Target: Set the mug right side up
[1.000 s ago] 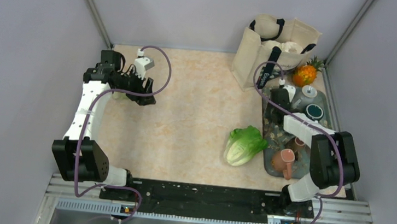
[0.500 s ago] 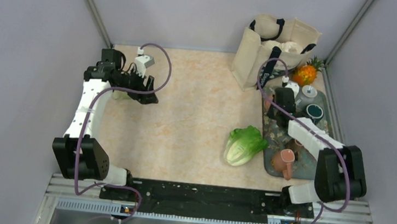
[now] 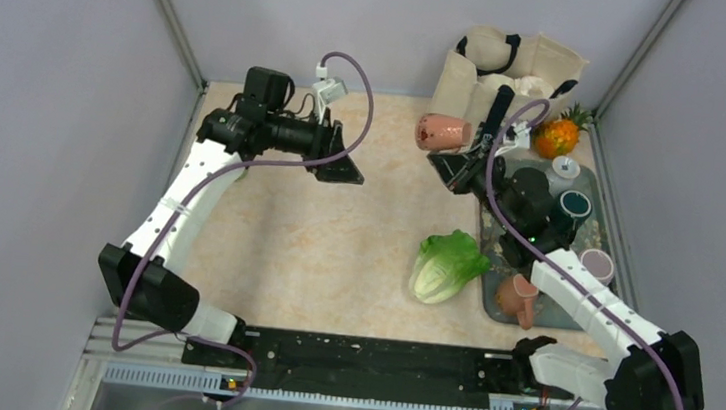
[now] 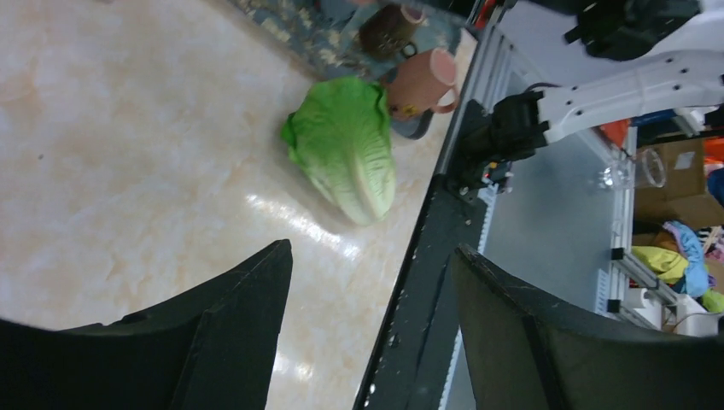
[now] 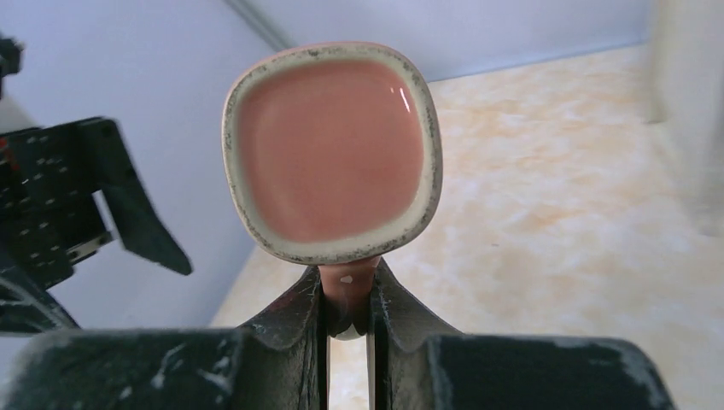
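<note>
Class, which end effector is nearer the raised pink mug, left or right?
Right. The right end effector is shut on the handle of the pink mug; the left end effector hangs open, apart, off to its left.

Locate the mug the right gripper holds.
Top view, far side: the pink mug is clamped by its handle in the right gripper, just left of the tote bag.

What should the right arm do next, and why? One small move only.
Probably roll the wrist until the mug has its mouth facing up. The right gripper is shut on the handle and holds the mug in the air on its side, near the tote bag, so it likely needs turning before it is set down.
</note>
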{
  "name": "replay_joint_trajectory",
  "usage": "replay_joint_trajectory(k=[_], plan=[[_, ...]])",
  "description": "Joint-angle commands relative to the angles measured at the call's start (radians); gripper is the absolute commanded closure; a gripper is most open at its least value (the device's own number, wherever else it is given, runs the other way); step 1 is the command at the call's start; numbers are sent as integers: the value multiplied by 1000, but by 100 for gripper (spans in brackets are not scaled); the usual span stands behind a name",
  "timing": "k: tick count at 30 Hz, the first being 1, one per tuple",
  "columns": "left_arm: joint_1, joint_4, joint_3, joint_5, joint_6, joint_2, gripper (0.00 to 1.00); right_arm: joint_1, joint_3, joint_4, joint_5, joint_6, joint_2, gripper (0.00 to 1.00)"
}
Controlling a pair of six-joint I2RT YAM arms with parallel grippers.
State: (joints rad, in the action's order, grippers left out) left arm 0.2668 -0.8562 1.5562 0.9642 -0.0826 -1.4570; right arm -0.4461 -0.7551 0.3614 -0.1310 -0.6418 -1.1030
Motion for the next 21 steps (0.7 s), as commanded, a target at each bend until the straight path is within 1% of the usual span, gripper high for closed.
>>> replay_joint_trajectory(k=[1, 5, 9, 15, 18, 21], plan=[[43, 262, 33, 80, 272, 57, 27, -79, -25, 280, -80, -114, -5, 100], [64, 333, 55, 36, 339, 17, 26, -110, -32, 355, -106, -170, -24, 100], [92, 443, 70, 56, 453, -41, 27, -123, -32, 368, -122, -203, -50, 100], [144, 474, 127, 19, 450, -89, 29, -134, -51, 384, -164, -212, -81, 100], [162, 470, 145, 22, 465, -121, 30, -148, -60, 386, -172, -213, -97, 100], [168, 475, 162, 19, 470, -138, 35, -155, -57, 403, -185, -229, -115, 100]])
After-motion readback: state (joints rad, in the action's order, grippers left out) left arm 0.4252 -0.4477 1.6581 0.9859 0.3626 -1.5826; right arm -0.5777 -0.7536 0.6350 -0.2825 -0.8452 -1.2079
